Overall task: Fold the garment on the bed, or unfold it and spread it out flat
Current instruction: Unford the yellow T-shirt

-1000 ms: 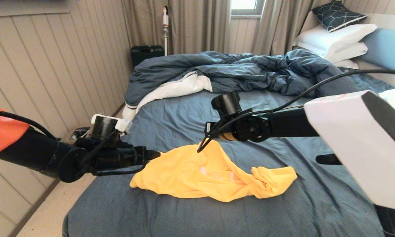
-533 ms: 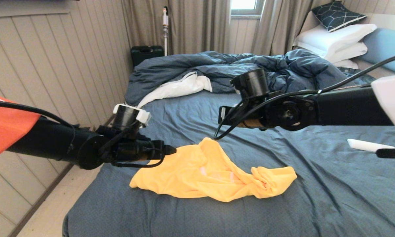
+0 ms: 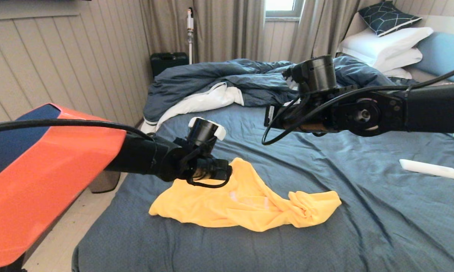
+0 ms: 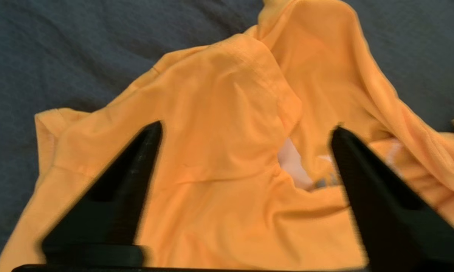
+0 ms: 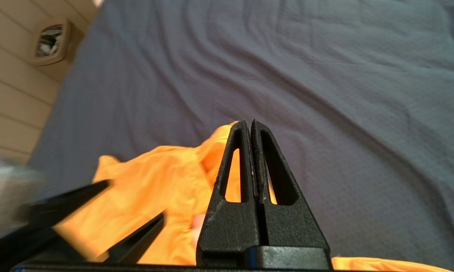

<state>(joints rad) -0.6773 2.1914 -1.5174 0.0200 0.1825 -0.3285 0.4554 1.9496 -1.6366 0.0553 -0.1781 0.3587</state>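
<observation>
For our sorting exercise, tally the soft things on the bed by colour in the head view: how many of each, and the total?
Yellow: 1, the crumpled yellow cotton T-shirt.
Dark blue: 2, the rumpled dark-blue duvet and the dark patterned square cushion.
White: 3, the stacked white pillows.
Total: 6

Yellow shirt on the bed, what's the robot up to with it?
The shirt lies crumpled on the bed, neither folded nor spread. The left gripper is over it with fingers open, gripping nothing. The right gripper is shut and empty, held above the sheet beyond the shirt.
</observation>
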